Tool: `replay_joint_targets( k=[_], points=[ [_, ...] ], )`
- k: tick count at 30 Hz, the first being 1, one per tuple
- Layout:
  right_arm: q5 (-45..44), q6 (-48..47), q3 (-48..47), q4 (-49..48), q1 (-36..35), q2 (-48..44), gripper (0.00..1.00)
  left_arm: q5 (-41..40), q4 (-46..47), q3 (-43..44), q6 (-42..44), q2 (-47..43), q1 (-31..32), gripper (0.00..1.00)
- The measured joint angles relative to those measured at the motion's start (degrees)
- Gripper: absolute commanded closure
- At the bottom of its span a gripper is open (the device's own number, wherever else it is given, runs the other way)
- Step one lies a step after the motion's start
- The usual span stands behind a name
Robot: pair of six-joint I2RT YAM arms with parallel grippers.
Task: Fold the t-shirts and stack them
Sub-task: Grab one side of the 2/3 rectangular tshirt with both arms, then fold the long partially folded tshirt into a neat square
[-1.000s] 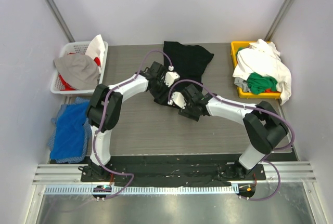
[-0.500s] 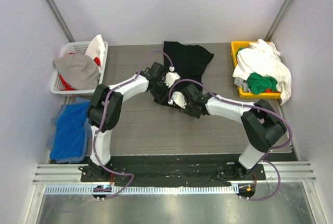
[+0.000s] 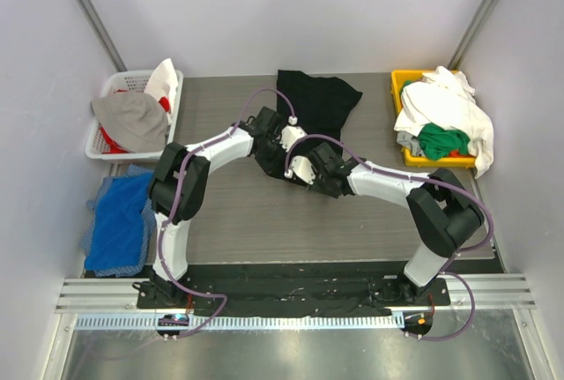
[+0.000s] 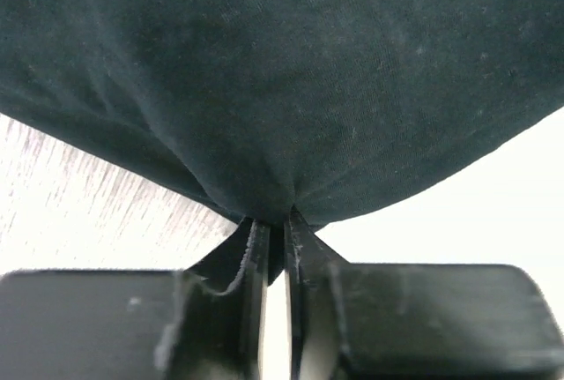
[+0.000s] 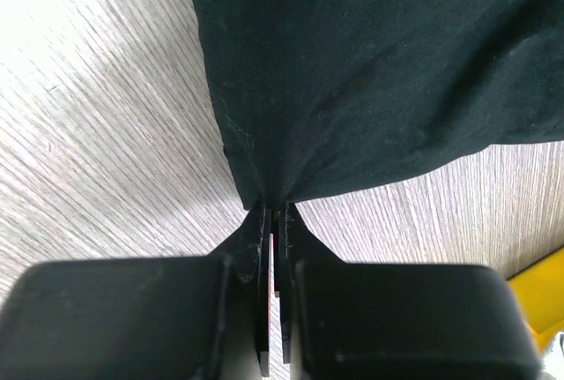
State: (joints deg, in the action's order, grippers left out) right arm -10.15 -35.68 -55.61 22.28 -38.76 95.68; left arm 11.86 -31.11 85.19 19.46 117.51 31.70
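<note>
Bright even light, washed-out wrist views

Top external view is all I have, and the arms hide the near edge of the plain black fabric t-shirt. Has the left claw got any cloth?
Observer: Yes; the left wrist view shows the left claw shut on a pinched fold of the plain black fabric t-shirt.
Operator: And the right claw?
Observer: Shut too, on the shirt's stitched edge, per the right wrist view.
Operator: What's beside that edge?
Observer: Grey wood-grain table shows on both sides, and the corner of a yellow plastic bin at lower right.
</note>
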Motion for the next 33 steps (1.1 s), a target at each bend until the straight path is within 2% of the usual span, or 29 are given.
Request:
replay_joint_targets(
  k=[1,5,13,18,24,33],
  points=[
    [0.13,0.02,0.0,0.02,0.0,0.0,0.99,0.0,-0.11,0.0,0.2,0.0,0.0,0.94],
    [0.81,0.07,0.0,0.42,0.0,-0.02,0.99,0.0,-0.9,0.07,0.46,0.0,0.04,1.0],
    [3.19,0.7,-0.46,4.42,-0.57,-2.21,0.99,-0.48,-3.02,0.13,0.33,-0.15,1.09,1.0],
    [5.62,1.29,-2.1,10.21,-1.92,-7.48,0.99,-1.92,-6.03,-0.66,-0.31,-1.64,3.3,1.0],
    [7.58,1.77,-2.99,15.04,-3.41,-13.64,0.99,-3.91,-8.48,-5.31,-2.47,-6.25,7.06,1.0],
    [10.67,3.3,-1.84,20.28,-6.47,-14.95,0.99,-4.76,-10.47,-12.7,-4.17,-13.62,9.49,1.0]
  ],
)
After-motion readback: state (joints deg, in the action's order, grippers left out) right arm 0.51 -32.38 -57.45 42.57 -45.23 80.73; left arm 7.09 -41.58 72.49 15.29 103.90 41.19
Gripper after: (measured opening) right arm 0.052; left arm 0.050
